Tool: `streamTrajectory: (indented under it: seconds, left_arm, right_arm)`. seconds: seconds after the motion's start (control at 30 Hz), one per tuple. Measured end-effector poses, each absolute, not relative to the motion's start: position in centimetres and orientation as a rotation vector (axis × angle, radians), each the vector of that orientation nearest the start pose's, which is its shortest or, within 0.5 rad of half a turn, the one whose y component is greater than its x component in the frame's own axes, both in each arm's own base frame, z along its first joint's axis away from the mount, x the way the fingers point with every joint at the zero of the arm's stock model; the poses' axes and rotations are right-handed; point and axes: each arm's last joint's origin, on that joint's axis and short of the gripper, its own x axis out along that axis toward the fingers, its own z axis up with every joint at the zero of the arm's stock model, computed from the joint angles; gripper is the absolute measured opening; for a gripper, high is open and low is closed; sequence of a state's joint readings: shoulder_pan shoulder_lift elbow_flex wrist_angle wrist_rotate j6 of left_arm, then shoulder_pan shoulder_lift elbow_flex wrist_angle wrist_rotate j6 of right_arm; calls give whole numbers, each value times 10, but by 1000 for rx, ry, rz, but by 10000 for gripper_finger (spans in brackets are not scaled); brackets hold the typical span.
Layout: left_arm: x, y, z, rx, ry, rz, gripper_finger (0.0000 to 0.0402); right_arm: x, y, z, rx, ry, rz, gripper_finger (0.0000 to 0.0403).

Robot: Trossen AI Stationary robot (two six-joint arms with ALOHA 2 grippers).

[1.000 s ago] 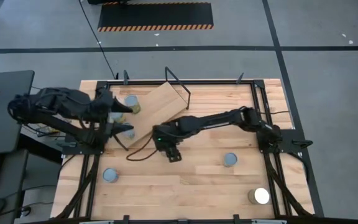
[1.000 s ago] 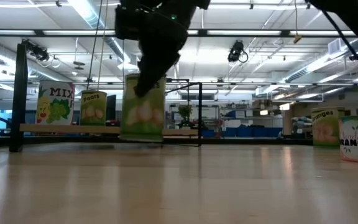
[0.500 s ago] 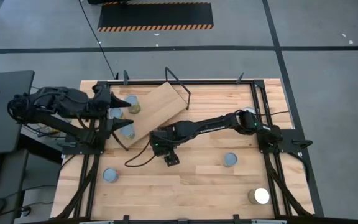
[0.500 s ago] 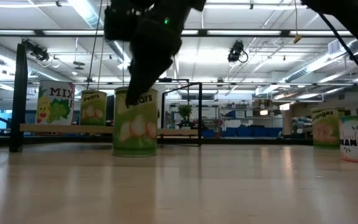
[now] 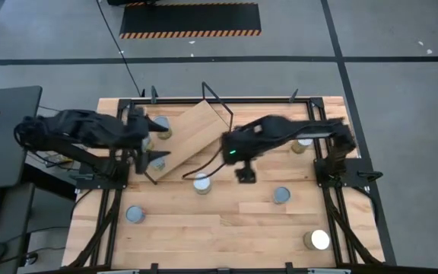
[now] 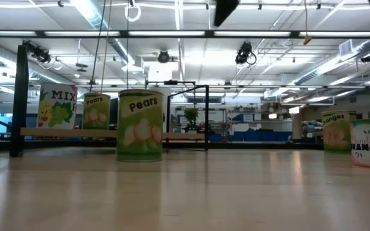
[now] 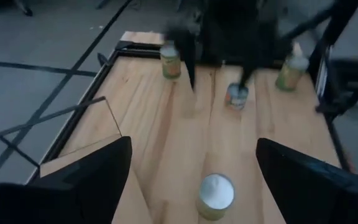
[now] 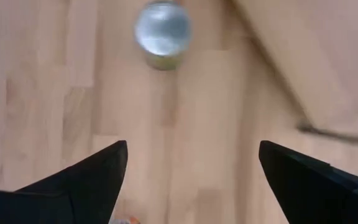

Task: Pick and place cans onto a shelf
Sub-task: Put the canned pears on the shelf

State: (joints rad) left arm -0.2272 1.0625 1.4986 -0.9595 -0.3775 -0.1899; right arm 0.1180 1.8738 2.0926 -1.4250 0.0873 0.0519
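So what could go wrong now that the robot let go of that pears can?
The pears can stands on the table just beside the shelf, not on it, so it may need another pick. The open right gripper hangs close by and could knock it over when it returns. The open left gripper is near the cans on the shelf and might bump them.

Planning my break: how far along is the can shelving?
Done: three cans seem to stand on the shelf. In hand: nothing; the left gripper and right gripper are open, the right near a Pears can on the table. Left: that can and four more on the table.
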Motion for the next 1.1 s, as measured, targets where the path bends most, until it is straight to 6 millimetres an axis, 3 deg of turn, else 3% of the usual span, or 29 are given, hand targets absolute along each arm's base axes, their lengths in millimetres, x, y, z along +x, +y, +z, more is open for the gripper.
streamTrajectory:
  seconds: [0.27, 0.5, 0.77, 1.0, 1.1]
  left_arm:
    - [231, -41, 414, 77, 626, 184, 342]
    - [265, -31, 393, -2, 699, 205, 356]
    - [275, -2, 424, -66, 592, 309, 342]
    - [277, -13, 419, -175, 579, 302, 220]
    - [277, -19, 420, -234, 570, 283, 198]
  right_arm:
    - [271, 38, 453, -16, 948, -258, 360]
    - [210, 32, 488, 38, 768, -350, 359]
    - [168, 20, 504, 21, 694, -423, 359]
    - [154, 17, 503, 1, 701, -422, 359]
    - [153, 21, 495, -20, 729, -398, 359]
